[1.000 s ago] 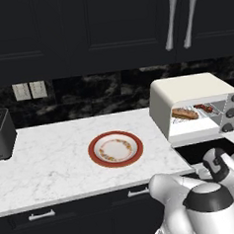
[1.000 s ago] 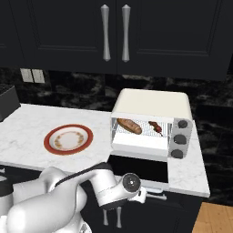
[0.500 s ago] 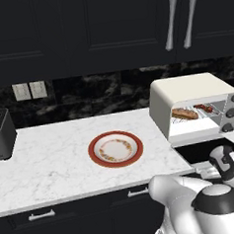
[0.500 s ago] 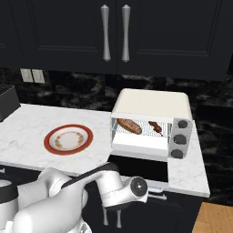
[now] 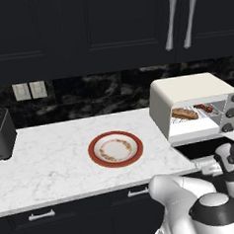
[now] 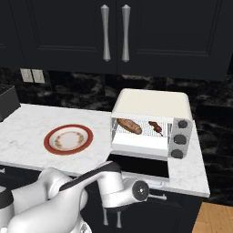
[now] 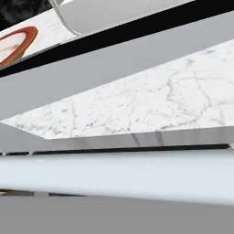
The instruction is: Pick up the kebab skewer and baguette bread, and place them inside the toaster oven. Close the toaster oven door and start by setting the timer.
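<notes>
On the bench (image 6: 27, 132), at left, an empty red-rimmed plate (image 6: 68, 139), nothing left to pick from it. Further right, inside the toaster oven (image 6: 152, 123), the baguette bread (image 6: 129, 125) on the rack and, just beside it to the right, the kebab skewer (image 6: 155, 128): loading apparently done. Still to do, judging from this: closing the toaster oven door (image 6: 139, 164), lifted slightly off flat in front, then turning the timer among the knobs (image 6: 180, 139). Below the door edge, the claw (image 6: 113, 217) hanging low with fingers spread, holding nothing. Hard to tell which knob is the timer; door handle mostly hidden behind the arm.
</notes>
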